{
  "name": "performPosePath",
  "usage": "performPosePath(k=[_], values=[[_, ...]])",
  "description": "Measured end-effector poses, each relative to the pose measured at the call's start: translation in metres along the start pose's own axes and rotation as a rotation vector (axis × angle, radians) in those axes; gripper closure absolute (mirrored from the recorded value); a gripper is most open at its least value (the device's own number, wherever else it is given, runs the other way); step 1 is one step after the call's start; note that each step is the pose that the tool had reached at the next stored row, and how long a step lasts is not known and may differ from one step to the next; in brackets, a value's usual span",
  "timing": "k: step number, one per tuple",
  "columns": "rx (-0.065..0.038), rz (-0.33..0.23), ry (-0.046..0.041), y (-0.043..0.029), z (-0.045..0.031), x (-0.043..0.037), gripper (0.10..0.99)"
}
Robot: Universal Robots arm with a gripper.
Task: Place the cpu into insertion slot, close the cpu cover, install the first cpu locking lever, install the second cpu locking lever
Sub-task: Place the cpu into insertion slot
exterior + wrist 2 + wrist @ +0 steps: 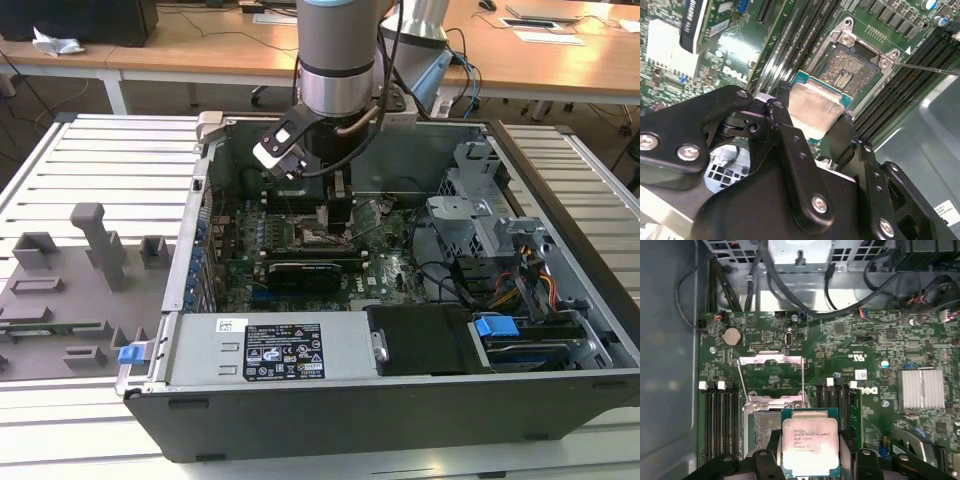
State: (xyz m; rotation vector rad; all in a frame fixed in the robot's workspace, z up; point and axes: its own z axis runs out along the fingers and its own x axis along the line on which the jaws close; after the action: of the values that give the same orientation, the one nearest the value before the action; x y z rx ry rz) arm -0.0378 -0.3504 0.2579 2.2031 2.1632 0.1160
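Your claw (812, 120) was clamped on the cpu (810, 440), with a black finger (782, 125) against each of two opposite edges and the silver face showing in both wrist views. You held the chip low over the motherboard (875, 355), overlapping one edge of the insertion slot (850, 75) but not seated in it. The cpu cover (771, 360) lay flipped open beyond the socket. In the exterior view, the arm (338, 60) hung down into the open computer case (300, 420) on the counter (100, 160).
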Motion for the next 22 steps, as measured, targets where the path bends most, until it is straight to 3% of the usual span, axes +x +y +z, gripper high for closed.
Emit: performPosePath(k=[7,16,22], values=[[0.0,-0.02,0.0016,-0.0059,0.0117,0.0111,0.545],[0.002,-0.02,0.0016,-0.0077,0.0264,0.0146,0.545],[0.002,-0.02,0.0015,-0.0137,0.035,0.0287,0.545]])
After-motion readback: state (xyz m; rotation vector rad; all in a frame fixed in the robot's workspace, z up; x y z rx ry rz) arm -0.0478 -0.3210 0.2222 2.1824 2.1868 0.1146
